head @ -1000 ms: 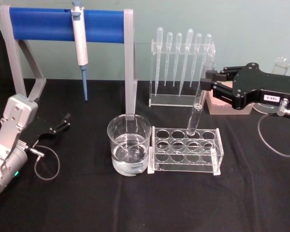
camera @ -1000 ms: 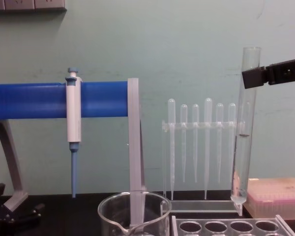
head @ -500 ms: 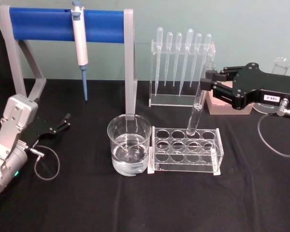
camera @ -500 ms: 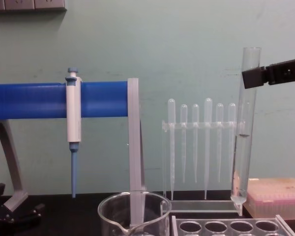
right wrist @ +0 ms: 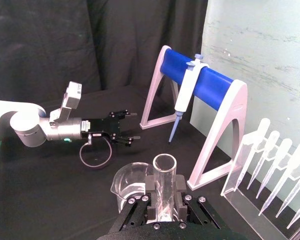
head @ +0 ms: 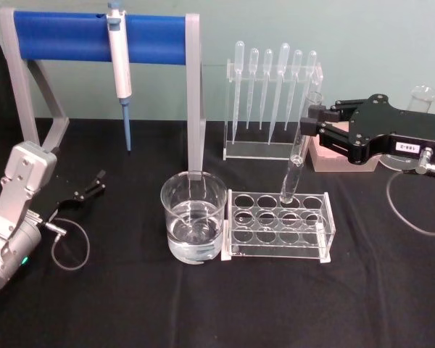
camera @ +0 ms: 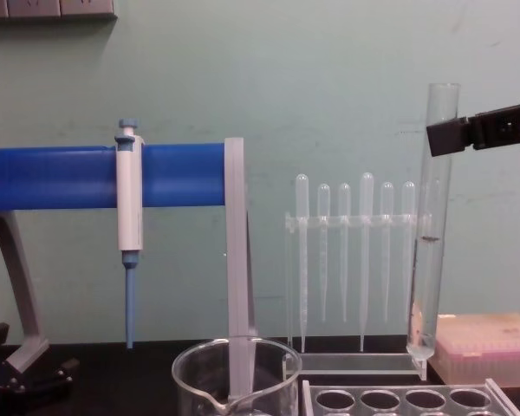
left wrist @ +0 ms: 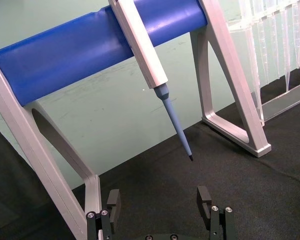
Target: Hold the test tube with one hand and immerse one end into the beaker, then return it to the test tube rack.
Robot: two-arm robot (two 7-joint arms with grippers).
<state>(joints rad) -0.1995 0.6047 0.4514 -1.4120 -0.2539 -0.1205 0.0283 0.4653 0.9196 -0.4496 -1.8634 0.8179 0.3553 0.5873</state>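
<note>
Holding test tube (head: 297,156): R gripper (head: 310,119); tip above rack (head: 278,251); L gripper (head: 88,186) parked.

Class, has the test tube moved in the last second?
No. The test tube, held by the right gripper, lines up with the same pipettes as before.

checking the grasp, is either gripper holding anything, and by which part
The right gripper holds the test tube just below its open rim; the left gripper is open, empty.
</note>
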